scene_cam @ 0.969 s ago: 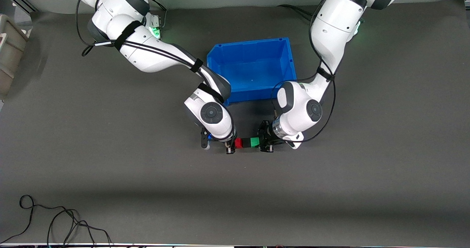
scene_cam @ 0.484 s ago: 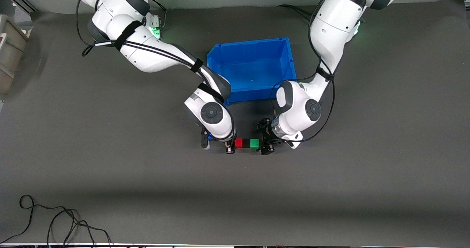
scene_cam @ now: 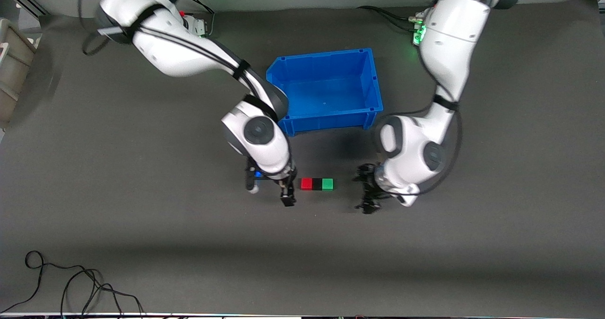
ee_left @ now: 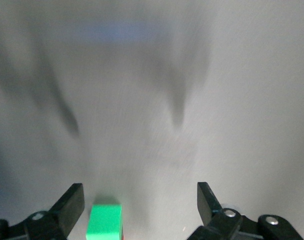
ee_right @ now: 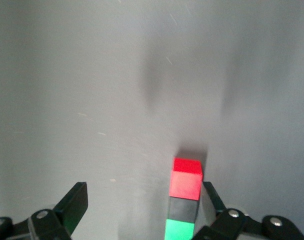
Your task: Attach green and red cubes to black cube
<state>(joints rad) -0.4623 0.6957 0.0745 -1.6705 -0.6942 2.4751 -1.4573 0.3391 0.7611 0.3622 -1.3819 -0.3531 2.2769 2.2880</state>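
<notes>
With both spread hands, left (scene_cam: pixel 367 193) and right (scene_cam: pixel 270 192), beside the joined red cube (scene_cam: pixel 306 184), black cube (scene_cam: pixel 317 184) and green cube (scene_cam: pixel 327 184) on the counter (scene_cam: pixel 142 224), the row could be knocked apart by a finger swung sideways

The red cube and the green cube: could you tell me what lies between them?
The black cube lies between the red cube and the green cube, touching both in one row, as the front and right wrist views show.

We have let go of the red cube (scene_cam: pixel 306 184) and green cube (scene_cam: pixel 327 184). Our left gripper (scene_cam: pixel 367 192) and right gripper (scene_cam: pixel 286 194) have pulled away, jaws wide.
</notes>
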